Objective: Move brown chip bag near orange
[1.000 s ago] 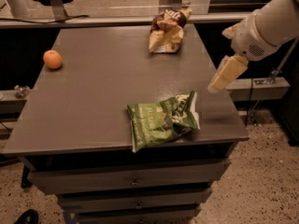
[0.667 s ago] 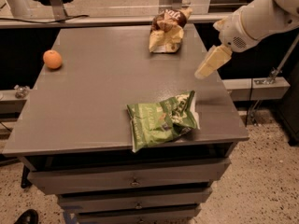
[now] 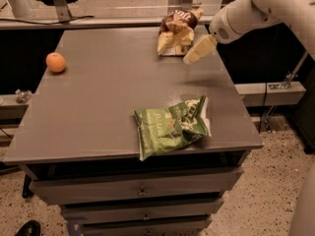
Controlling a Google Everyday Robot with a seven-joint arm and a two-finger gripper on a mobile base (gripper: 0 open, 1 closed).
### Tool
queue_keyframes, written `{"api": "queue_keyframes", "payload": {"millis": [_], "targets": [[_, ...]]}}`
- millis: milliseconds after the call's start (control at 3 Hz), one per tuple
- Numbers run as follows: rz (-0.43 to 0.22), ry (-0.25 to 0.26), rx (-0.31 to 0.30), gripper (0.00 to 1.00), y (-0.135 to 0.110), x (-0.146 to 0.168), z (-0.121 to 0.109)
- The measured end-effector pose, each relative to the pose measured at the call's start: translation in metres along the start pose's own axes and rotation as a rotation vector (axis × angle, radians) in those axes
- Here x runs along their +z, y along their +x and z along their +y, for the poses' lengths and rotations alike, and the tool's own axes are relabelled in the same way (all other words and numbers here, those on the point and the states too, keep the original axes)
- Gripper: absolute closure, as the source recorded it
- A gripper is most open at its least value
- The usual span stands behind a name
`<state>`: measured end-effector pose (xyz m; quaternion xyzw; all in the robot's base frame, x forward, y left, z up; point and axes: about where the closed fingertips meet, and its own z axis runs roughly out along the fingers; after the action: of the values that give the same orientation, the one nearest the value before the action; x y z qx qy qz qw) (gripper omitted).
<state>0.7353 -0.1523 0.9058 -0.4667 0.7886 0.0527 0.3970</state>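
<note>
The gripper (image 3: 196,53) hovers just right of the brown chip bag (image 3: 174,33), which lies at the far edge of the table (image 3: 98,112). Whether it is open, I cannot tell. The orange (image 3: 55,62) lies well apart, to the left.

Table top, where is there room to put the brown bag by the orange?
Bare table stretches from the orange across to the green bag. It's crowded only in the back corner, where the hand hovers beside the brown bag.

Grn chip bag (image 3: 171,126), tbl (image 3: 98,97) front edge
</note>
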Motion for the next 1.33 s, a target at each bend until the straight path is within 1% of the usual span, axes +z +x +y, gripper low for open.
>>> {"api": "queue_keyframes", "payload": {"millis": [333,667,1000,1333], "targets": [[-0.024,0.018,0.091,0.0,-0.019,0.033,-0.019],[-0.051,0.028,0.166,0.0,-0.032,0.056,-0.031],[-0.087,0.025,0.227,0.18,-0.037,0.077,-0.042],[-0.118,0.009,0.259,0.41,-0.041,0.091,-0.043]]}}
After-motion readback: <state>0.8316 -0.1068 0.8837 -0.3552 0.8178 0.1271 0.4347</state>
